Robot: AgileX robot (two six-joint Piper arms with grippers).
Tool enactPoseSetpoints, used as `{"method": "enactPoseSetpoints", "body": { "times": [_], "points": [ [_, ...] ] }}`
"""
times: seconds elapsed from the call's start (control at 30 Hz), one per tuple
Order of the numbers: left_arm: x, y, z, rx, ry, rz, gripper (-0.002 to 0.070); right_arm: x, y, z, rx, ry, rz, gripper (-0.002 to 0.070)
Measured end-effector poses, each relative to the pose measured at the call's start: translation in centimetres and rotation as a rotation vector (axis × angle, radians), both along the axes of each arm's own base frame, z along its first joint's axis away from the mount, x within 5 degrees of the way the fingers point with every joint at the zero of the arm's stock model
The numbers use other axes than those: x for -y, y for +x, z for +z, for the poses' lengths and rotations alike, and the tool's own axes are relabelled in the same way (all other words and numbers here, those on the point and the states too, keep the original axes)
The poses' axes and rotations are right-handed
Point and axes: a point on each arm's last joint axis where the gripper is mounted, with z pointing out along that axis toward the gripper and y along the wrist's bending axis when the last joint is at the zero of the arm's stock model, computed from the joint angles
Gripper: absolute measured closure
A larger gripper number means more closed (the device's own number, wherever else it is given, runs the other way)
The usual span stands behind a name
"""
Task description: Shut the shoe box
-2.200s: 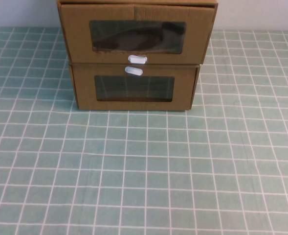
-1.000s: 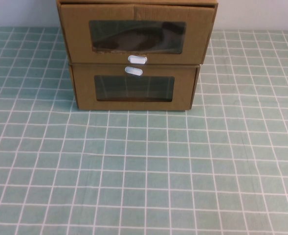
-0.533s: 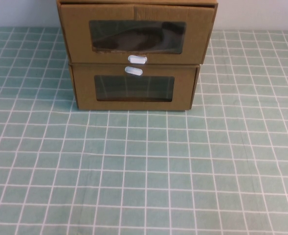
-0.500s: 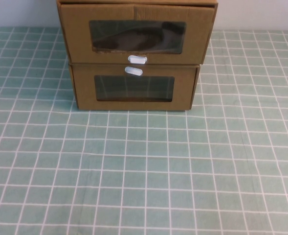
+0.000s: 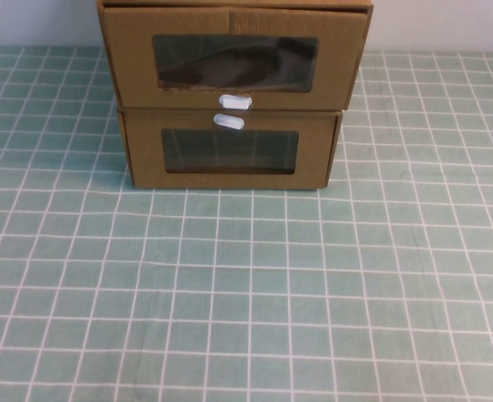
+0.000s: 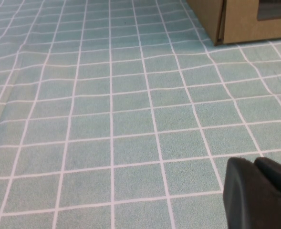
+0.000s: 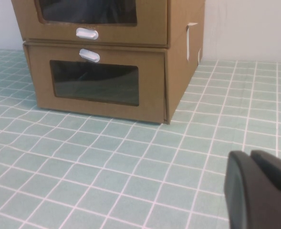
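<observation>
The shoe box [image 5: 129,59] is the upper of two stacked brown cardboard boxes at the table's far middle. It has a wide clear window [image 5: 236,62] with a white pull tab [image 5: 234,101] below it. Its drawer front stands a little forward of the lower box's front. It also shows in the right wrist view [image 7: 150,33]. Neither gripper shows in the high view. My left gripper [image 6: 255,164] is shut and empty over bare mat, well short of the boxes. My right gripper [image 7: 250,157] is shut and empty, in front of the boxes and to their right.
The lower brown box [image 5: 146,155] has its white tab [image 5: 229,121] above its window; its corner shows in the left wrist view [image 6: 245,19]. A green mat with a white grid [image 5: 246,293] covers the table. A pale wall stands behind the boxes.
</observation>
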Motion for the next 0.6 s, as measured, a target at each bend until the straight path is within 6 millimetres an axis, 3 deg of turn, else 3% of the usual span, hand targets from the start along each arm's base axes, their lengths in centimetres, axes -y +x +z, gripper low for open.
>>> {"method": "enactPoseSetpoints", "body": {
  "times": [0.6],
  "points": [
    [0.00,0.00,0.00,0.000,0.000,0.000,0.0678,0.30,0.17,-0.26,0.017,-0.067,-0.046,0.0689]
  ]
}}
